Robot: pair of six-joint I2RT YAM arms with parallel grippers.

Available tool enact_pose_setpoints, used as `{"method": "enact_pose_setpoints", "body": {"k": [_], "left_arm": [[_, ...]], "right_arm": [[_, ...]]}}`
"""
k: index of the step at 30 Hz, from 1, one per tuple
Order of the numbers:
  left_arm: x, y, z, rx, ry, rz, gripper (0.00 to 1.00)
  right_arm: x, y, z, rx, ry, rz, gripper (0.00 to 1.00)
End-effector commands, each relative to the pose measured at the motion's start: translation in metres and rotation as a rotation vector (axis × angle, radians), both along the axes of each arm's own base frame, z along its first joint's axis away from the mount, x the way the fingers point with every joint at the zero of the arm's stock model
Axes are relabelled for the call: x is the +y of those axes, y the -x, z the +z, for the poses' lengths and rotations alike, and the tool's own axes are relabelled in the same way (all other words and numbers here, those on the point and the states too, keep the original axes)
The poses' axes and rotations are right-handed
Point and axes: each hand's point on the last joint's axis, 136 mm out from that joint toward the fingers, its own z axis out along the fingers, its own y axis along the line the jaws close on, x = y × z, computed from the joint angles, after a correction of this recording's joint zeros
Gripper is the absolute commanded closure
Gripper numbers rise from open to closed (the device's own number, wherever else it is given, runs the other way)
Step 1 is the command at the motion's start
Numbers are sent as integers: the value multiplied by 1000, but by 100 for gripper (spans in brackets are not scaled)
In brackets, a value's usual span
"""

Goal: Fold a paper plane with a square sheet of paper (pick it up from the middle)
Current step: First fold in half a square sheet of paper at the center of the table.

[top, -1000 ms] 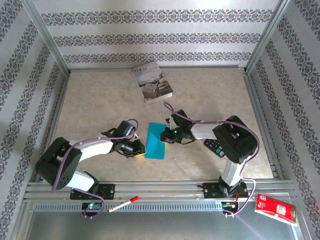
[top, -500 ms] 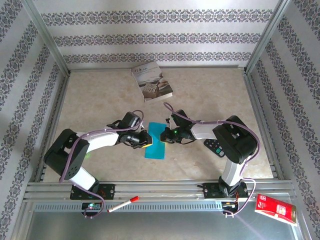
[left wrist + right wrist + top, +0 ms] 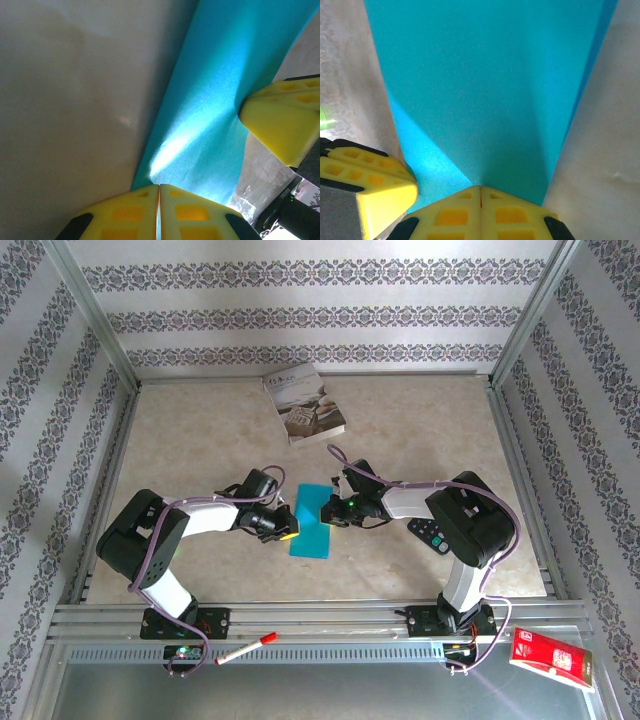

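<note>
A pale, marbled surface (image 3: 200,440) is enclosed by walls (image 3: 300,315) papered in grey floral stripes and by an aluminium frame (image 3: 320,615). A grey-white printed book (image 3: 305,403) lies closed and tilted near the far edge. On the near metal ledge lie a red-capped marker (image 3: 246,648), left of centre, and a red packet (image 3: 552,658), far right.

Top view: bright, even, soft light from above. The table (image 3: 200,440) has a pale sheen, shadows are faint, focus is sharp, and the walls lean outward at the frame edges.

Left wrist view: a white glare patch sits low on the paper (image 3: 210,100). The table to the left is dim and blurred.

Right wrist view: the paper is grainy, brighter at lower left, with a dark wedge of shadow at lower right. The table looks washed out.
</note>
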Motion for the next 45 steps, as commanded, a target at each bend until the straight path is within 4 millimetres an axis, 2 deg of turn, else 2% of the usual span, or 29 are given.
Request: {"method": "enact_pose_setpoints", "body": {"k": [1,7,12,15,20,23,25,33,40,45], "left_arm": [[12,4,-17,14,-35,2,91],[19,10,-25,34,-72,-3,93],[29,21,-35,66,-119,-28,96],[32,26,-39,79,-133,-43,98],[35,30,-41,88,-146,-61,100],[36,32,-41,89,-151,-70,100],[37,32,-40,88,-149,-73,100],[39,34,-42,98,-157,-76,100],[41,33,-41,91,-174,-80,100],[42,34,-42,94,-180,-87,100]], "right_arm": [[-78,50,-75,204,369,-70,100],[-76,49,-71,198,360,-72,100],[-62,35,-52,160,288,-56,100],[-49,22,-30,116,222,-48,96],[-19,-4,27,7,57,-26,86],[1,-12,49,-27,-32,-17,84],[16,-15,56,-29,-80,-17,86],[56,-24,52,4,-143,-16,100],[75,-19,35,45,-130,12,100],[80,-14,21,68,-100,23,100]]}}
